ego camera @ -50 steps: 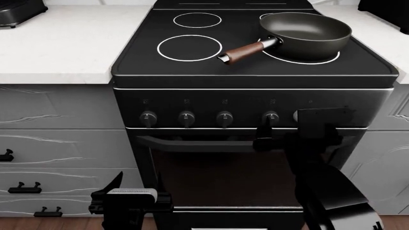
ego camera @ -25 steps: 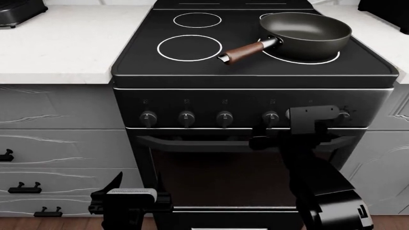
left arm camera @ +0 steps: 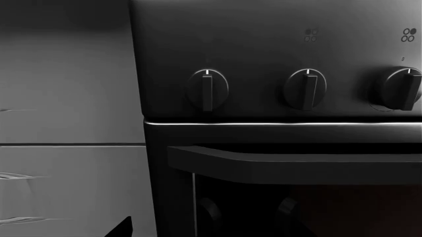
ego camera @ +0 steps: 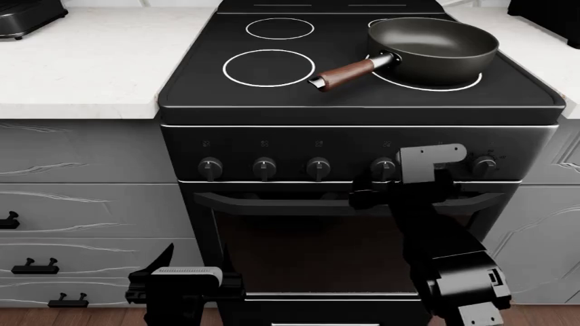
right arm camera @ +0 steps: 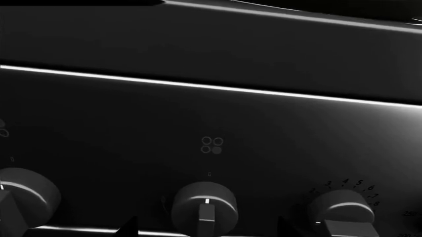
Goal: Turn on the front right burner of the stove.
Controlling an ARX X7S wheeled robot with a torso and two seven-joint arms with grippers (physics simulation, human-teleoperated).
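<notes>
While its clench stays unreadable, the right gripper (ego camera: 433, 163) has slid left along the stove (ego camera: 358, 146).

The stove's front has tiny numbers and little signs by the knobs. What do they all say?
"2 3 4 5 6 7 8", arced around a knob on the stove; the 2, 7 and 8 are faint.
"250", partly cut off at the frame edge beside it.
Four-dot burner sign, no words, above the middle knob.
Head view panel marks: too small to read.

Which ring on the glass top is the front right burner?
On the stove, four white rings mark the glass. The front right burner is the near ring on the right. Unlike the others, the pan covers most of it, leaving only a white arc visible.
</notes>
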